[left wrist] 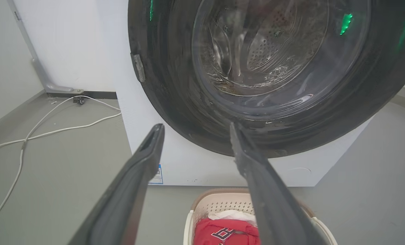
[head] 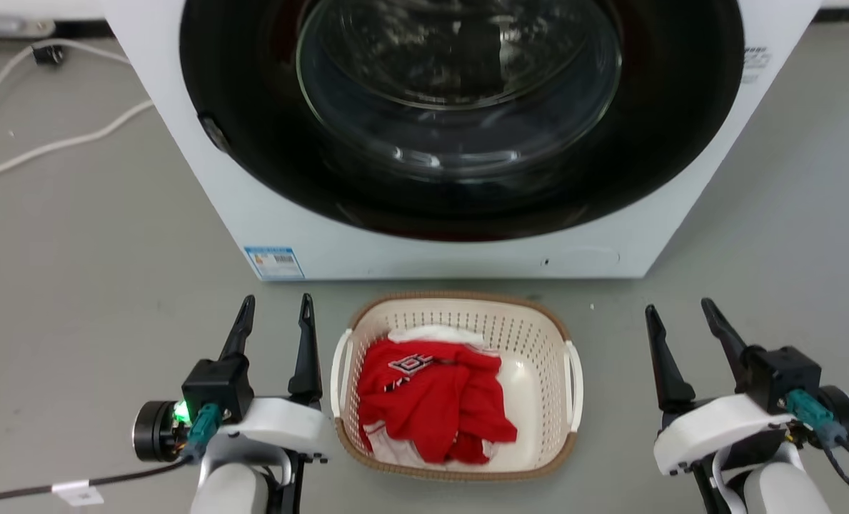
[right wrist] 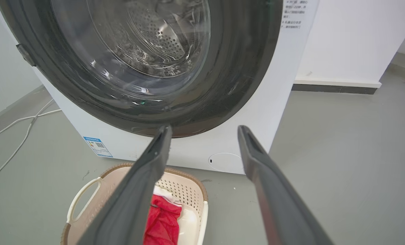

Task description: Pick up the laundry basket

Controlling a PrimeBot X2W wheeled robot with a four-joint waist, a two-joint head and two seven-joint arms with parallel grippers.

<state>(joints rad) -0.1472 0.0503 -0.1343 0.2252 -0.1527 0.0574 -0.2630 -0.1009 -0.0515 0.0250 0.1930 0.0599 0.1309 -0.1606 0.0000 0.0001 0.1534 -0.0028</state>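
Note:
The laundry basket (head: 538, 350) is cream perforated plastic with a brown woven-look rim and white side handles. It stands on the grey floor just in front of the washing machine, holding red and white clothes (head: 431, 400). My left gripper (head: 275, 308) is open, a short way left of the basket's left handle. My right gripper (head: 681, 310) is open, farther off to the basket's right. Neither touches it. The left wrist view looks past its open gripper (left wrist: 195, 127) at the basket (left wrist: 219, 206). In the right wrist view the basket (right wrist: 185, 187) lies lower left of that gripper (right wrist: 204, 128).
The white washing machine (head: 310, 235) with its dark round glass door (head: 460, 93) stands directly behind the basket. White cables (head: 53, 143) lie on the floor at the left. A white wall (right wrist: 352, 41) with a dark skirting stands to the machine's right.

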